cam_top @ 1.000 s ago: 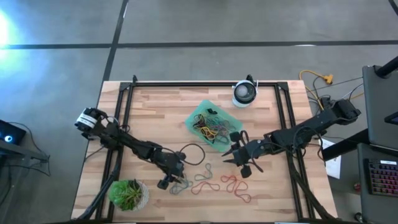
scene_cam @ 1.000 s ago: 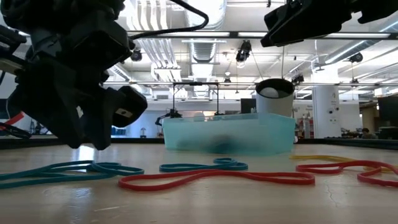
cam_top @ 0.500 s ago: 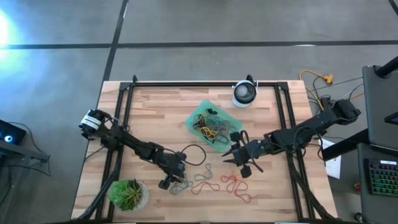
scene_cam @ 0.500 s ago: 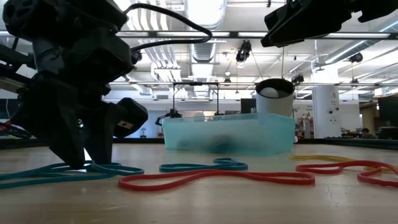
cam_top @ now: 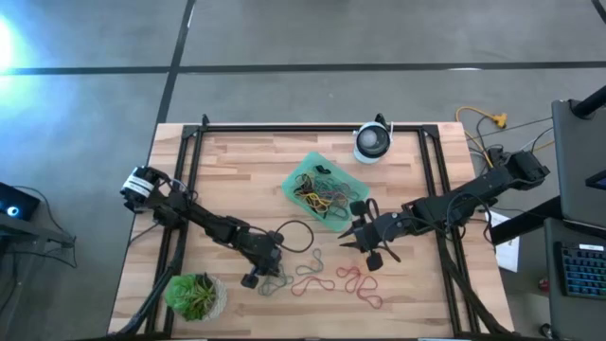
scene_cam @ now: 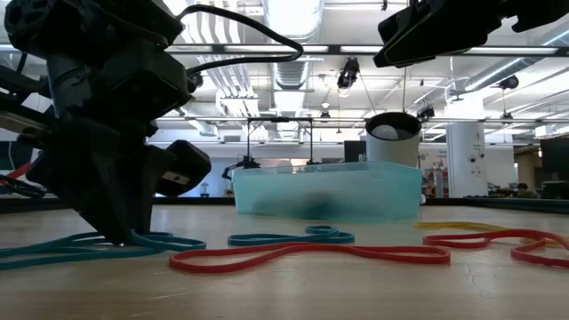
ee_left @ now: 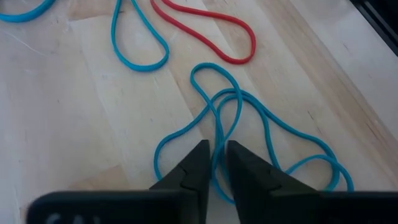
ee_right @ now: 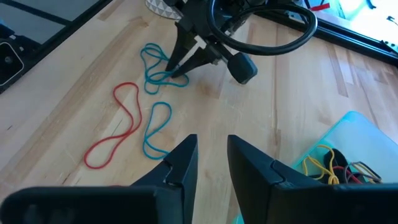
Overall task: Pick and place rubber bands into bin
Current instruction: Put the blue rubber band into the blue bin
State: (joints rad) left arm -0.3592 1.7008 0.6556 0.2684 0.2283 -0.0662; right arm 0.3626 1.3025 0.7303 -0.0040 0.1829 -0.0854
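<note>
Fingertips (ee_left: 200, 163) of our left gripper (ee_left: 214, 160) are down on the table, pinched around a strand of the tangled blue rubber bands (ee_left: 249, 137). More red rubber bands (cam_top: 358, 280) lie beside them. Behind these we see the bin (cam_top: 301, 176), partly filled. Our right gripper (cam_top: 358, 237) hovers beside it, fingers parted, grasping nothing.

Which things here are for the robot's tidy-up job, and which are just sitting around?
For the job:
- rubber bands loose on the table
- bin already holding some bands
- left pincer, down on a blue band
- right pincer, waiting beside the bin

Just sitting around:
- potted plant
- round white-and-black device
- black cable
</note>
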